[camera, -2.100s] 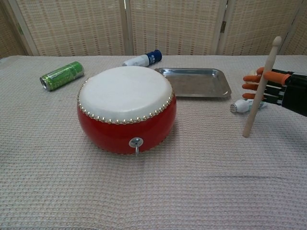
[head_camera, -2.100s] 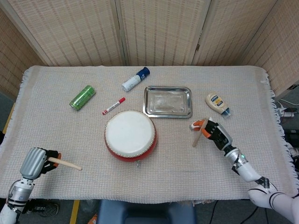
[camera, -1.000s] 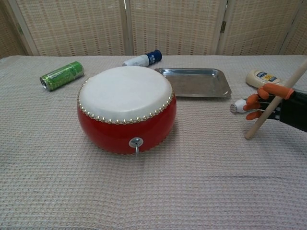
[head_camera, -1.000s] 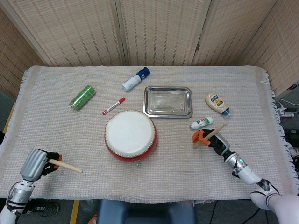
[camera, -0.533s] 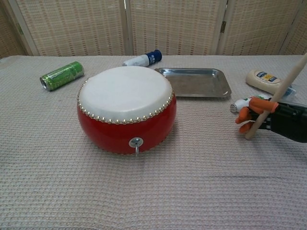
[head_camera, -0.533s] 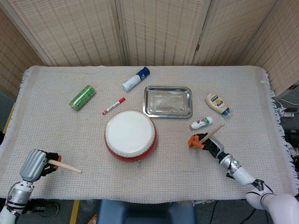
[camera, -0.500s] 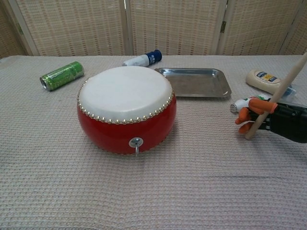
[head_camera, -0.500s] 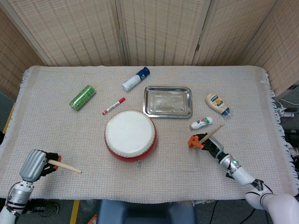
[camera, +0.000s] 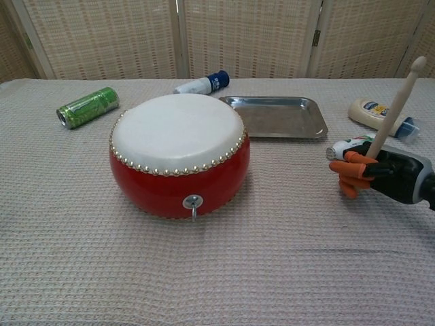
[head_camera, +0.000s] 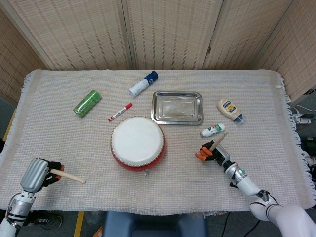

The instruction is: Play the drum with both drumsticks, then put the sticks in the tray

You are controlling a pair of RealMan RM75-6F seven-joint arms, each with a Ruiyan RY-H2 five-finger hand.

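Head view: round red drum with white skin (head_camera: 138,143) at desk centre. Right robot hand (head_camera: 210,150) grips wooden drumstick (head_camera: 217,140), shaft tilted up and away; drum lies to its left, nearer than left robot hand (head_camera: 40,172), which clasps second wooden drumstick (head_camera: 70,177) pointing toward drum. Steel tray (head_camera: 177,107) behind drum.
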